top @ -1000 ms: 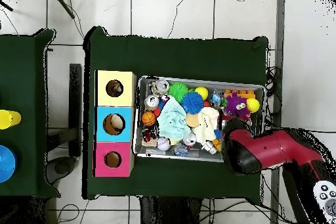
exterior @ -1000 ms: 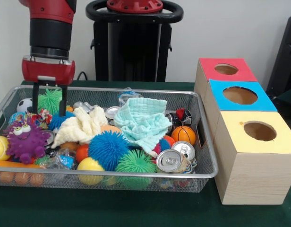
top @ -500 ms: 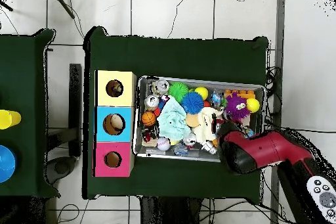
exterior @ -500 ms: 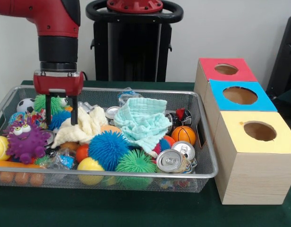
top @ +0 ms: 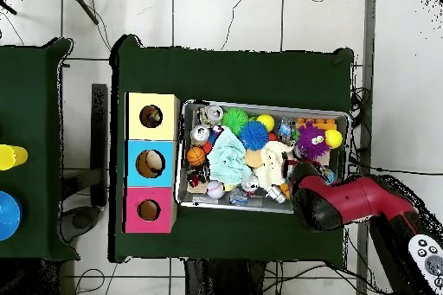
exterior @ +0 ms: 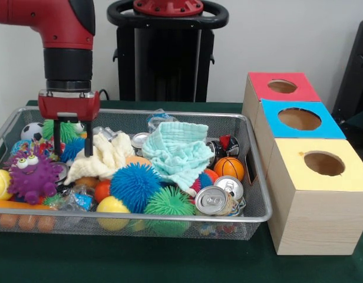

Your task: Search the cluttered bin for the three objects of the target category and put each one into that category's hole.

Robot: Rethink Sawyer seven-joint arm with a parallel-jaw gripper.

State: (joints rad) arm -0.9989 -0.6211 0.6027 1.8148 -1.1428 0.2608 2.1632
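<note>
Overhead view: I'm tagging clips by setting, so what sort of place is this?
Probably a robotics lab. A green-covered table stands on a tiled floor with loose cables, and a mesh bin of toys sits beside coloured sorting boxes under the robot's hand.

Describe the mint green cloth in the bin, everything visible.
The mint green cloth is a soft, crinkled fabric like muslin, loosely bunched rather than folded. It lies on top of the clutter near the middle of the wire mesh bin, its heap rising about to the rim. Its lower edge lies beside a green spiky ball and beside a blue spiky ball; a cream cloth lies alongside. The gripper is apart from it, down by the cream cloth.
</note>
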